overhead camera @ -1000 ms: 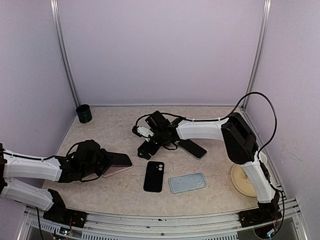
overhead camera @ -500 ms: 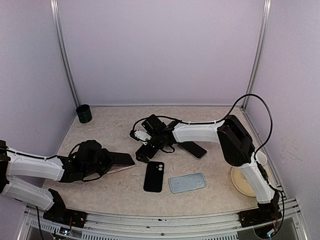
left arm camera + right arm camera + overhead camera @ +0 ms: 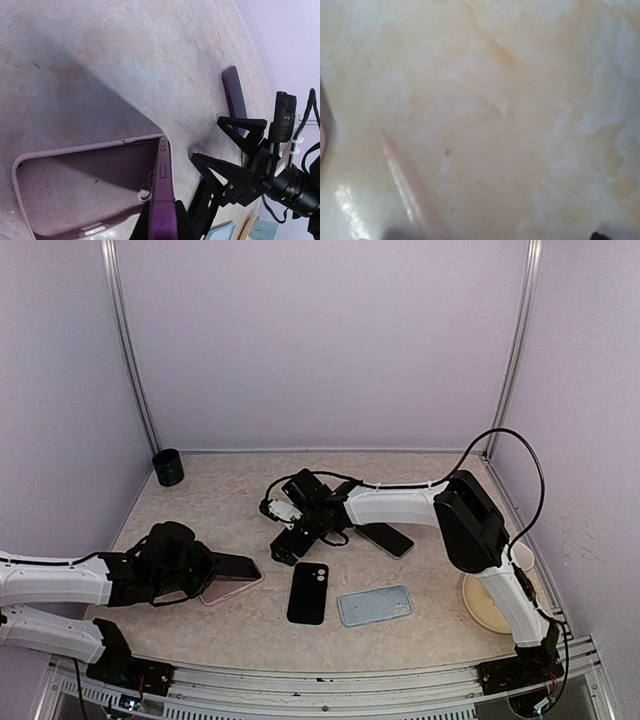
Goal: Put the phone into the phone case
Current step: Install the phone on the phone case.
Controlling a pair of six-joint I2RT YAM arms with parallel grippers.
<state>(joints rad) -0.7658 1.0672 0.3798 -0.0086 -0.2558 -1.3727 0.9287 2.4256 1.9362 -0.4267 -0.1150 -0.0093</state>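
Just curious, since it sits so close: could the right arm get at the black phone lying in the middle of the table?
Probably yes. The right claw hangs open just beyond the black phone, with only bare table between them, and nothing lies on the phone.

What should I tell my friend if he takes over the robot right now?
Left pincer: shut on the purple phone, holding it on its long edge at the rim of the pink case.
Right pincer: open and empty, just beyond the case.
Done: the phone is picked up and brought to the case, which lies open side up.
Left: lay the phone flat and press it in. It is not seated yet.
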